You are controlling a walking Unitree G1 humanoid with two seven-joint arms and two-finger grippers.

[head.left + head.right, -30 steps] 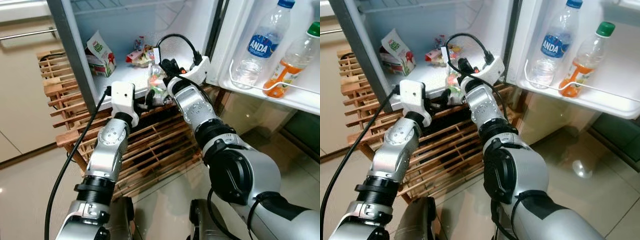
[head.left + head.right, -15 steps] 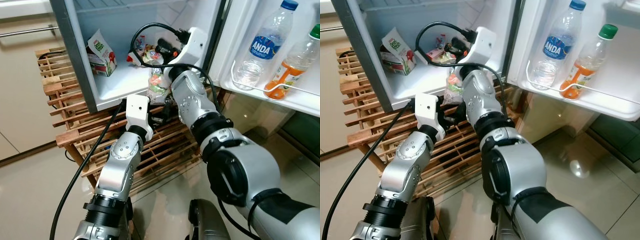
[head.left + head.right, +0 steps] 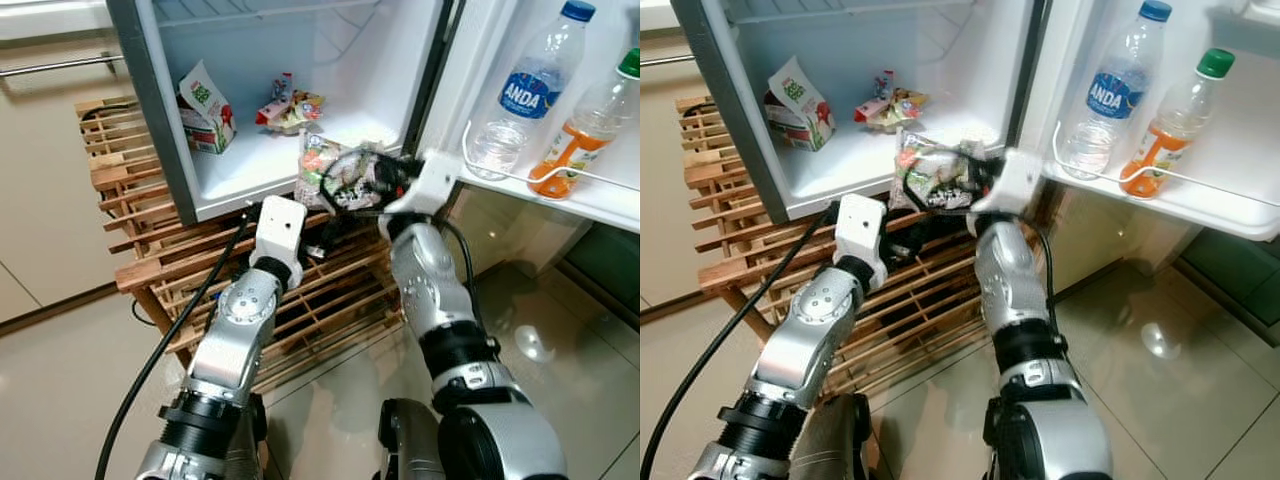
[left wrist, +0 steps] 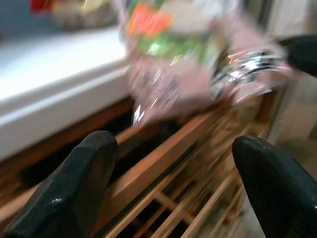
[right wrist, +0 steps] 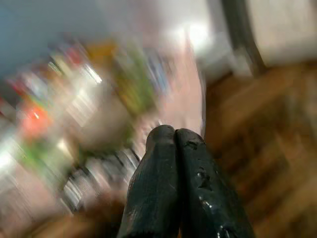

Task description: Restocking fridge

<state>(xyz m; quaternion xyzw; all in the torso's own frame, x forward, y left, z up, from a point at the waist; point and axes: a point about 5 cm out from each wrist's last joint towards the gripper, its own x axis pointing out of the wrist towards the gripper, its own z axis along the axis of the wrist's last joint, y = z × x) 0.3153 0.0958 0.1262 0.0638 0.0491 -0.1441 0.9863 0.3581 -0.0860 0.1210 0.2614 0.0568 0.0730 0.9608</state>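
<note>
A: Why does the snack bag (image 3: 335, 180) sit right at the front lip of the fridge shelf (image 3: 250, 165)?

B: The right hand (image 3: 375, 178) reaches it from about four o'clock. In the right wrist view its fingers (image 5: 173, 188) are pressed together at the bag's edge, so I judge it has no hold on the wrapper, though blur hides any contact. The bag rests half on the lip, tilted toward the door.

A: And the left hand (image 4: 168, 168)?

B: Spread wide and empty, low in front of the wooden rack (image 3: 310, 290) at six o'clock of the bag, perhaps ready to steady it.

A: What's already stocked?

B: On the shelf, a carton (image 3: 203, 108) at ten o'clock and small sweets packets (image 3: 288, 105) at twelve. The door rack (image 3: 560, 185) holds a water bottle (image 3: 525, 90) and an orange drink bottle (image 3: 590, 125).
</note>
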